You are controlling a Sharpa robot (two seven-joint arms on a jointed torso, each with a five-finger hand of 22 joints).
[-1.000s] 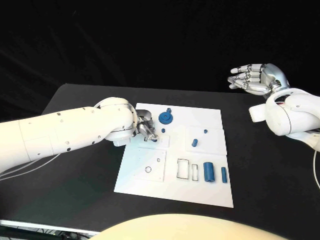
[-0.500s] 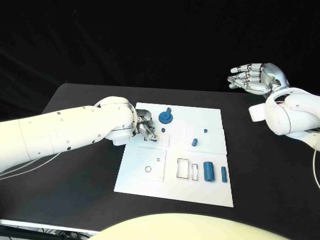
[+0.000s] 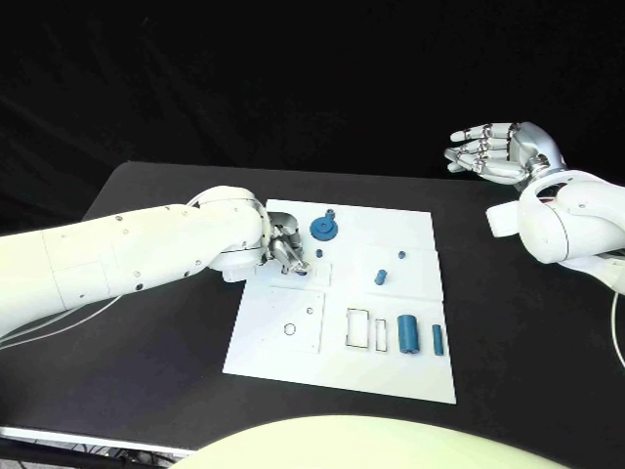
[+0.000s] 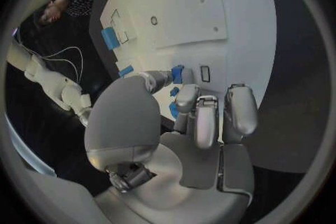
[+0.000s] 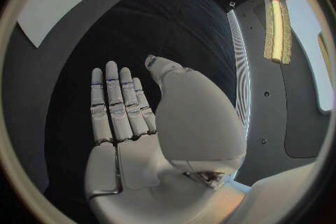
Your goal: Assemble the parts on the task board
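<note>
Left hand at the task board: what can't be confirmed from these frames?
- Left hand, head view: its fingertips and anything they pinch are too small to read.
- Left wrist view: a small blue part sits at the fingers; whether it is gripped is unclear.

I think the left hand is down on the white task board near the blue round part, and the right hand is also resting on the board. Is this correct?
Not quite. The left hand is above the task board, beside the blue round part. But the right hand is not on the board: the head view shows it raised off to the side, open and holding nothing.
</note>
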